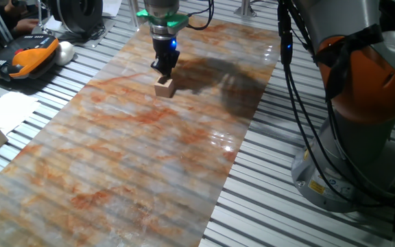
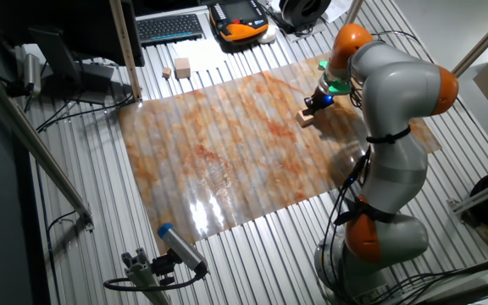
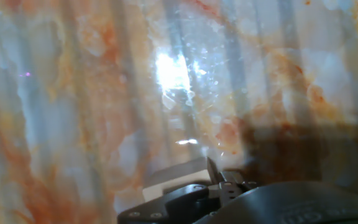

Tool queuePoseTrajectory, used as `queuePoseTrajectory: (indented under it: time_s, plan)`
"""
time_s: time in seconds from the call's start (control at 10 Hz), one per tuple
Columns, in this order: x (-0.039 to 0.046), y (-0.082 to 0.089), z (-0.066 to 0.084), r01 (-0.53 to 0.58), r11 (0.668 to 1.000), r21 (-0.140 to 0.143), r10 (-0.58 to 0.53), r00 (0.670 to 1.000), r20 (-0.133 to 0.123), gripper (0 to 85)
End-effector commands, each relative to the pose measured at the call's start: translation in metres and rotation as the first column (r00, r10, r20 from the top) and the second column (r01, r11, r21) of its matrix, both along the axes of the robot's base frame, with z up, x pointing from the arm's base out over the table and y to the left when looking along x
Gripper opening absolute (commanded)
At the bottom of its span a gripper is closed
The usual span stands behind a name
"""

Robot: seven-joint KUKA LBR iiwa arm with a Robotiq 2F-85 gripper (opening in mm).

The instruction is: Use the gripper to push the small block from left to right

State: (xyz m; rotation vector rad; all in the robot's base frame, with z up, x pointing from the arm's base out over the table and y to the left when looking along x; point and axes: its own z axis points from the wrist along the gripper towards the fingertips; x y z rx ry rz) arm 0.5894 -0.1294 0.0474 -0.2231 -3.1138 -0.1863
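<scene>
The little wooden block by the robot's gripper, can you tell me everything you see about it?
The small tan wooden cube looks plain and smooth, with a paler top face. It sits flat on the orange-and-grey marbled mat, near the mat's far end. The black two-finger gripper stands right at its top edge, apparently touching it. In the hand view only one pale corner peeks out.

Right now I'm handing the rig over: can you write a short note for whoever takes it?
Gripper: low over the mat, fingers look closed, holding nothing, right at the small block.
Block: on the mat's far end; contact can't be confirmed.
Spare blocks sit off the mat near the keyboard.
Done: gripper lined up at the block.
Left: the push from left to right.
</scene>
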Motion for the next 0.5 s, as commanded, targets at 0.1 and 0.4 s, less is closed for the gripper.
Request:
queuePoseTrajectory:
  time_s: [0.1,0.4]
  plan:
    - [0.0014,0.004,0.000,0.006,1.000,-0.003,-0.006,1.000,0.001,0.0]
    - [0.0022,0.013,0.000,0.017,1.000,-0.006,-0.017,1.000,0.000,0.0]
